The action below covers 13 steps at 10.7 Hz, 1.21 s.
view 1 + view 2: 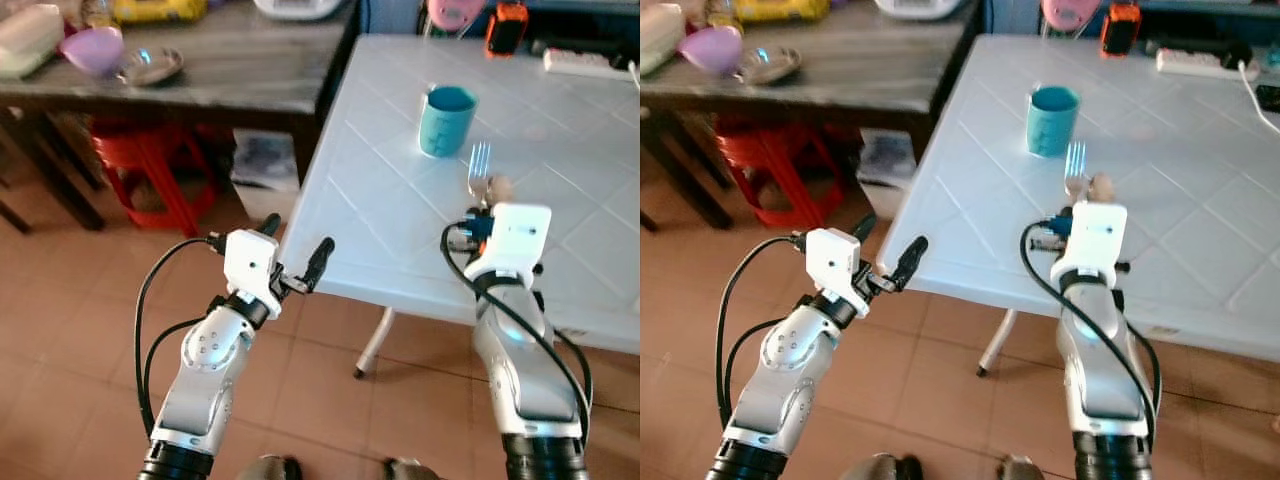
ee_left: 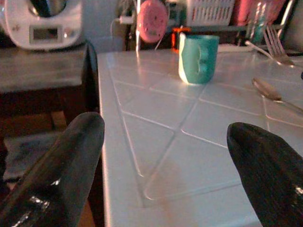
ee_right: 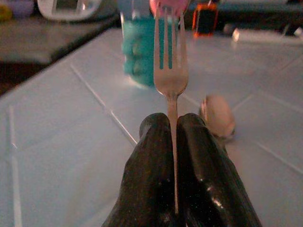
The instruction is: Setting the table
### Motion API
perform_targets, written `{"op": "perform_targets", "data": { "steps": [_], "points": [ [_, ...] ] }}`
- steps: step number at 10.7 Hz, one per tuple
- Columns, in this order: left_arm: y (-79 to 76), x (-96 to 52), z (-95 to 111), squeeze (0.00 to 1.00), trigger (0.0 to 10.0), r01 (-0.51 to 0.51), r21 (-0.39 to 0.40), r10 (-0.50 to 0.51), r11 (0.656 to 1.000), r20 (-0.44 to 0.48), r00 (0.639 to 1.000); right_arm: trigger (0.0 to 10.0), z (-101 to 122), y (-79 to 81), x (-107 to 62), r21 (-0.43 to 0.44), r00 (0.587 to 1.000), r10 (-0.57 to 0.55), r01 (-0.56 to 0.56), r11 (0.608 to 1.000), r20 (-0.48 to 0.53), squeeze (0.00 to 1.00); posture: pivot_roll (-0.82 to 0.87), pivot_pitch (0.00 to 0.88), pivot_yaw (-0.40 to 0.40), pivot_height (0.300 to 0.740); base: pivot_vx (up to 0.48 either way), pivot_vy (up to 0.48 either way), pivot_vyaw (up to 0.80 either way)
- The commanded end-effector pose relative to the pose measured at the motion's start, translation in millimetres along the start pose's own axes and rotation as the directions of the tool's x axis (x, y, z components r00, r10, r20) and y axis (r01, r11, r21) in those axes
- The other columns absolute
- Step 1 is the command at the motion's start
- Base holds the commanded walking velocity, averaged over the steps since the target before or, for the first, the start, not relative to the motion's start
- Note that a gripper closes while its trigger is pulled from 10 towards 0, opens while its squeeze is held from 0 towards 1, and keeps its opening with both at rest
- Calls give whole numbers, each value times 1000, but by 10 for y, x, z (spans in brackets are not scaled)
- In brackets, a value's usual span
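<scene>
My right gripper (image 3: pixel 173 124) is shut on the handle of a silver fork (image 3: pixel 171 56), whose tines point away from me toward the teal cup (image 1: pixel 446 120). The fork (image 1: pixel 479 165) is held over the near part of the white table (image 1: pixel 380 200). A spoon (image 1: pixel 500 187) lies on the table just right of the fork. My left gripper (image 1: pixel 297 245) is open and holds nothing, level with the table's near left edge. In the left wrist view the cup (image 2: pixel 198 56) stands ahead between the open fingers (image 2: pixel 61 165), and the spoon (image 2: pixel 267 89) lies nearer, to the right.
A dark wooden table (image 1: pixel 230 80) stands to the left with a purple bowl (image 1: pixel 92 48) and a metal dish (image 1: pixel 150 66); a red stool (image 1: pixel 150 160) sits under it. An orange device (image 1: pixel 507 28) and a power strip (image 1: pixel 585 62) lie at the white table's far side.
</scene>
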State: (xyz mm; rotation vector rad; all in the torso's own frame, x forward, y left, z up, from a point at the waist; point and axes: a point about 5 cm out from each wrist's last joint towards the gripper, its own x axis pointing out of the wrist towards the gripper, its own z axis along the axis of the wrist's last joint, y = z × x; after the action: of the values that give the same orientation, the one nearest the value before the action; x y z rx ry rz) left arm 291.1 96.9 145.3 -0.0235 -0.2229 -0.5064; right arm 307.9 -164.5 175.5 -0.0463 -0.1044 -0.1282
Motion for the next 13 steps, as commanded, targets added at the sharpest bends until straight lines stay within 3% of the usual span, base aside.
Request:
{"op": "perform_targets", "data": {
  "steps": [1, 5, 10, 13],
  "points": [
    [61, -41, -36, 0, 10000, -20, 12, 21, 1000, -17, 1000, 10000, 69, 54, -7, 10, 999, 16, -16, 1000, 37, 0, -140, 109, 82, 740, 0, 480, -800],
    [45, -36, -36, 0, 10000, -13, 18, 13, 1000, -15, 1000, 10000, 65, 94, -18, 21, 999, 21, -22, 1000, 42, 0, -137, 115, 89, 740, 0, 480, -758],
    [-27, -20, -51, 0, 10000, 2, 18, -2, 1000, -11, 1000, 10000, 103, 84, -24, -11, 997, 20, -19, 1000, 76, 0, -140, 113, 96, 740, 0, 480, 0],
    [-41, -18, -59, 0, 10000, 4, 16, -4, 1000, -11, 1000, 10000, 105, 73, -17, -4, 997, 14, -14, 1000, 82, 0, -143, 111, 95, 740, 0, 480, 800]
  ]
}}
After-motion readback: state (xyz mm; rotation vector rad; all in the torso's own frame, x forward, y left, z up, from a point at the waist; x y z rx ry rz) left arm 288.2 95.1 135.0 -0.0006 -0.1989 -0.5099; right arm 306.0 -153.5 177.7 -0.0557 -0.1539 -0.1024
